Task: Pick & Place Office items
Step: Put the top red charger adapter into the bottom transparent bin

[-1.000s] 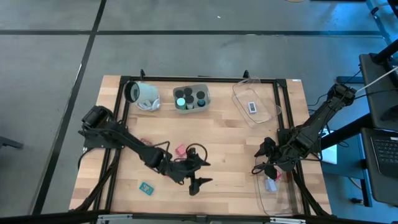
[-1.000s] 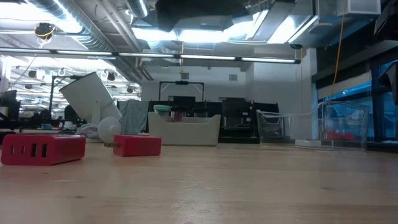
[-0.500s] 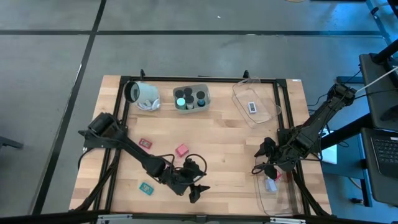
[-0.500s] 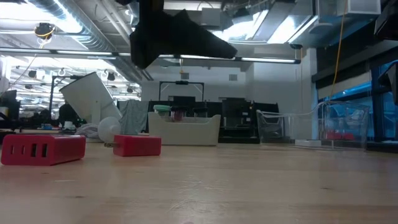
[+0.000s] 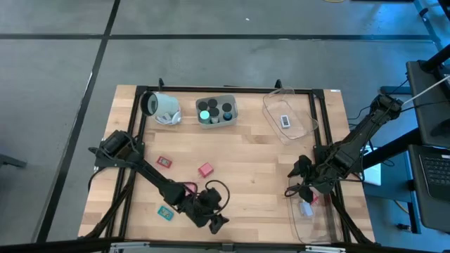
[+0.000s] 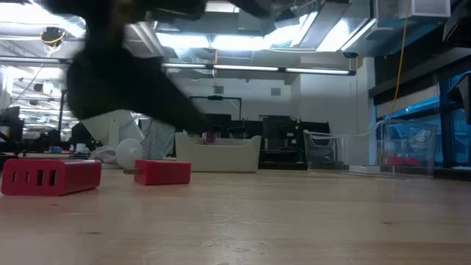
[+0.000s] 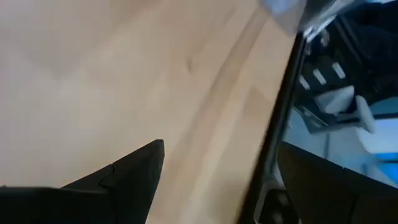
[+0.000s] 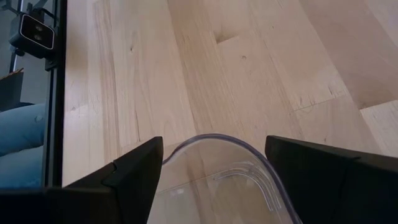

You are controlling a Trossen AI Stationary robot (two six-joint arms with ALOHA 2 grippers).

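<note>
Wooden planks lie beneath the released, empty left hand (image 5: 216, 223) and right hand (image 5: 301, 193).

Grey concrete floor (image 5: 211, 49) around the table; bright ceiling lights (image 6: 243, 40) overhead.

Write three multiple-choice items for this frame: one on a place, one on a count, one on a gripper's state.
1. Where is the teal item?
A. beside the left arm, near the table's front edge
B. in the grey tray
C. inside the white cup

2. How many red blocks lie loose on the table?
A. none
B. two
C. five

3. The right gripper is:
A. shut on a block
B. open, over a clear tray's rim
C. out of view

Answers: 1 A, seen from above; 2 B, both mid-table; 3 B, fingers apart, nothing between.
</note>
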